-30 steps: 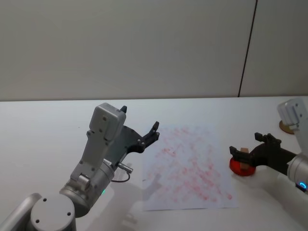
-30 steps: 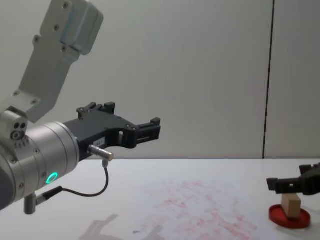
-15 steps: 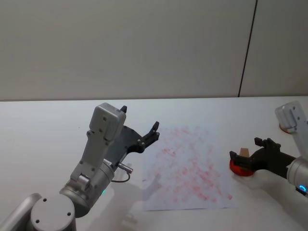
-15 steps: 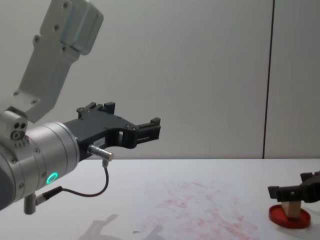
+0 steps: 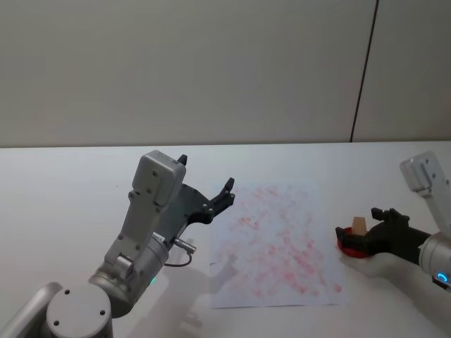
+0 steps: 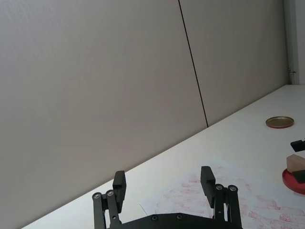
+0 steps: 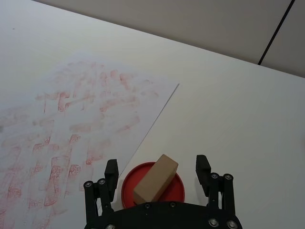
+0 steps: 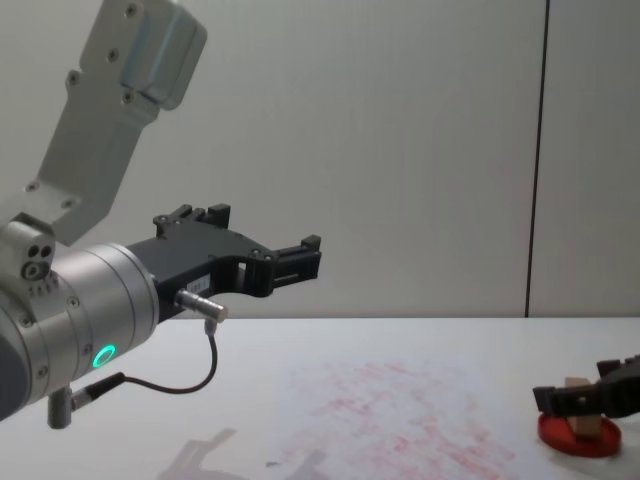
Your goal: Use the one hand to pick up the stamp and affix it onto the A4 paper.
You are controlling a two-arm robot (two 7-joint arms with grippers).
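Stamp (image 7: pixel 155 178) tilted on ink pad (image 7: pixel 174 189), between spread jaws of right claw (image 7: pixel 157 164).

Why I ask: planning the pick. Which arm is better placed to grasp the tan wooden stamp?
Right. Its open end effector brackets the small tan wooden stamp on the red round ink pad; the left end effector hangs raised near the white paper.

**Materials and finishes**

We log the stamp (image 7: pixel 155 179) as bare tan wood, matt and smooth-faced. The ink pad dish (image 7: pixel 175 188) looks like smooth red plastic. The A4 paper (image 7: pixel 71 124) is matt white, blotched with red ink. The surface (image 7: pixel 228 119) reads smooth, matt, off-white. The right claw (image 7: pixel 157 164) and the left claw (image 6: pixel 162 176) are matt black with bright metal screws. The left arm housing (image 8: pixel 90 300) is satin silver.
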